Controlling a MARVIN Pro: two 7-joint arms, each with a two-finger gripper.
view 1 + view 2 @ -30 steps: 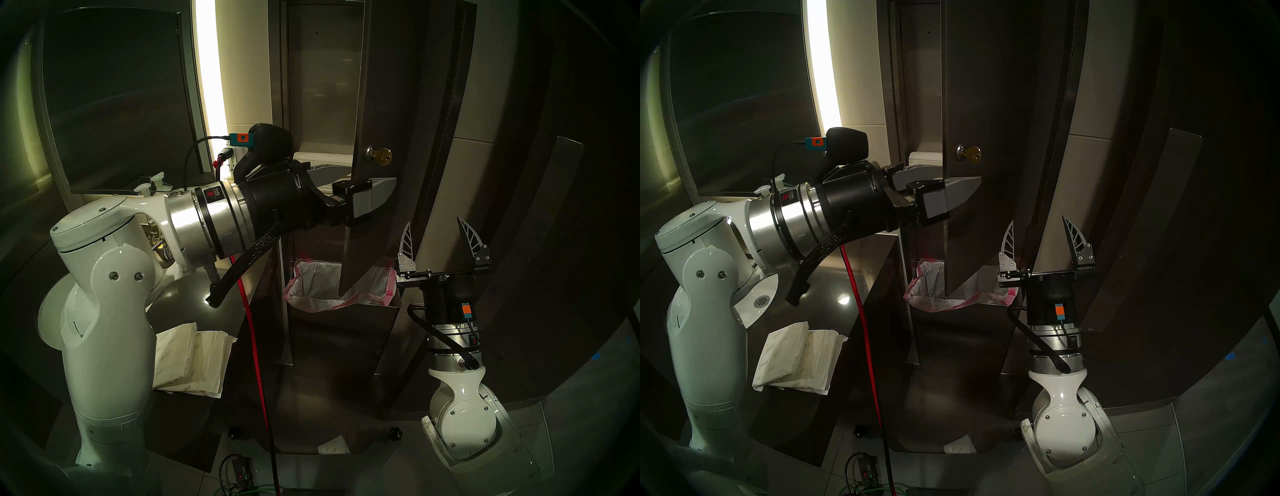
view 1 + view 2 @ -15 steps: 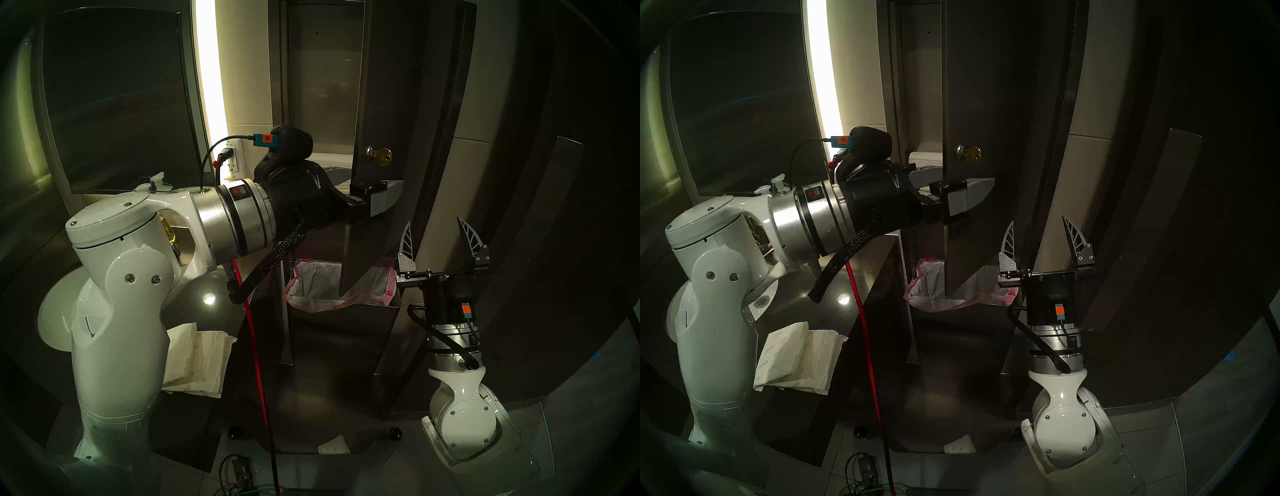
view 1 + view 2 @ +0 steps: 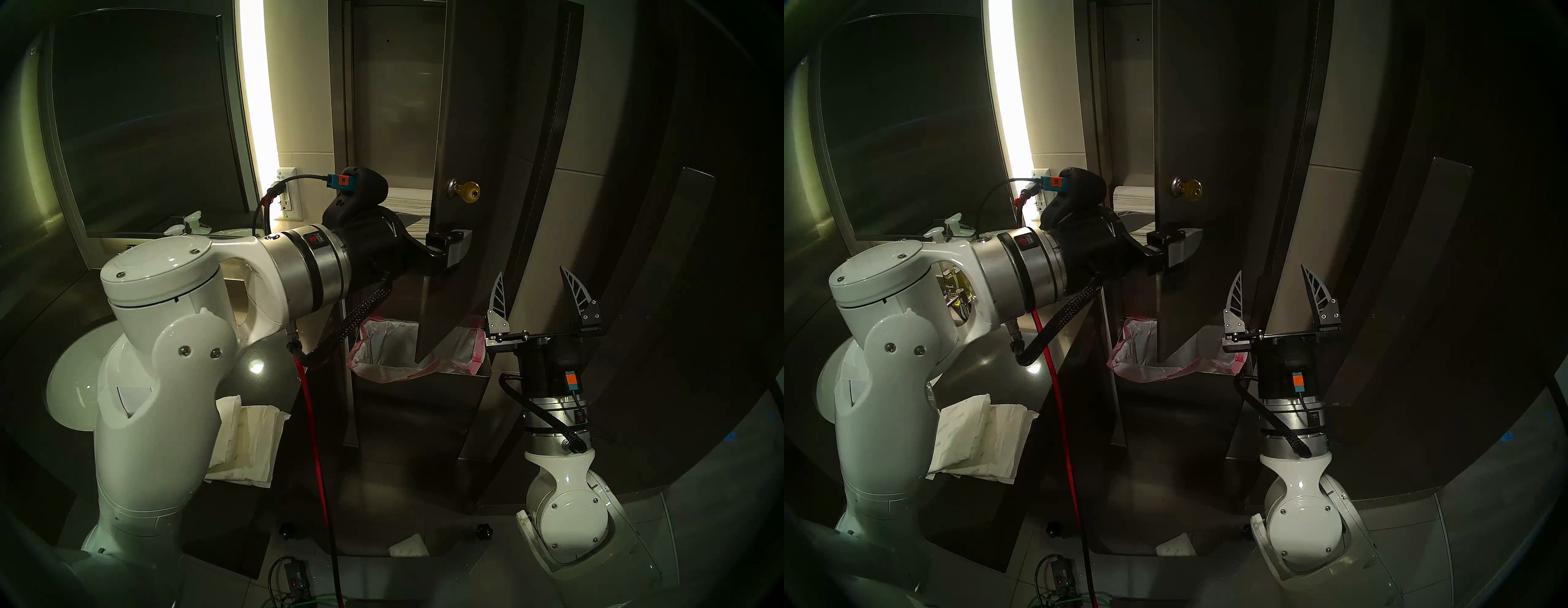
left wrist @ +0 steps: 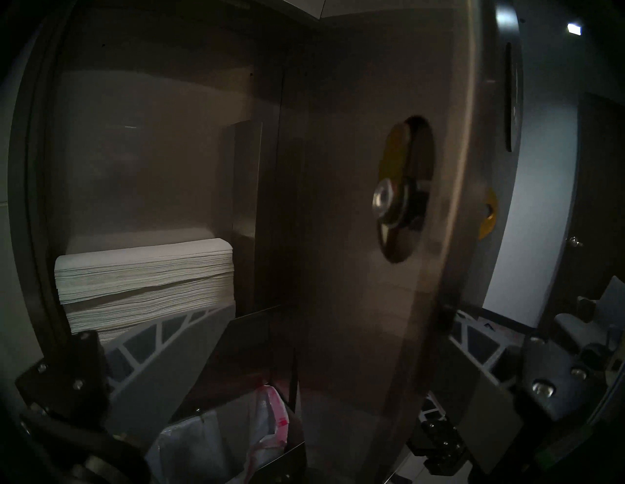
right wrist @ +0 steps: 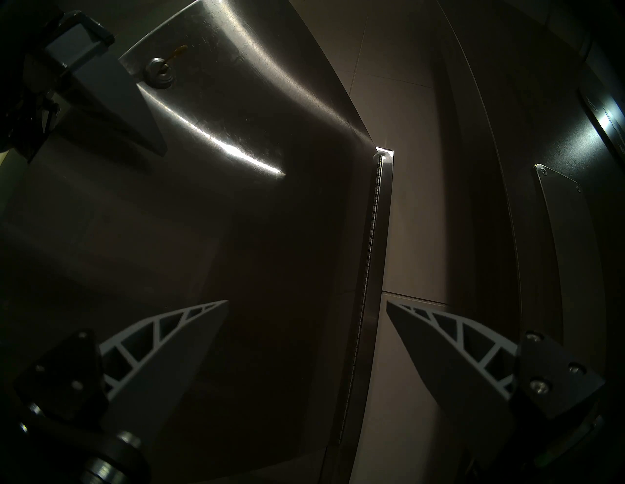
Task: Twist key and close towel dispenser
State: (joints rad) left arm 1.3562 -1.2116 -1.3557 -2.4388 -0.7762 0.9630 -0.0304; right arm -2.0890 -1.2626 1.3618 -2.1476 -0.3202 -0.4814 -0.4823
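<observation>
Towel dispenser [image 3: 399,106] stands open on the wall, its long steel door [image 3: 479,127] swung out toward the robot, hinge on the right. Left arm has swung further in over the last second, wrist turned, so the left gripper [image 3: 456,250] now straddles the door's free edge below the lock, one finger inside, one outside; jaws wide open, holding nothing, and whether a finger touches the door I cannot tell. Right gripper [image 3: 545,293] has not moved, parked low by the hinge side, jaws spread wide, empty. Trash bin [image 3: 424,403] with pink-edged liner sits under the door. Towel stack [image 4: 145,277] is loaded inside the cabinet. Key [image 3: 470,192], brass, sticks out of the round lock [image 3: 455,187] near the door's free edge, untouched. Likely means the left arm is setting up to push the door shut; key twist not yet done.
</observation>
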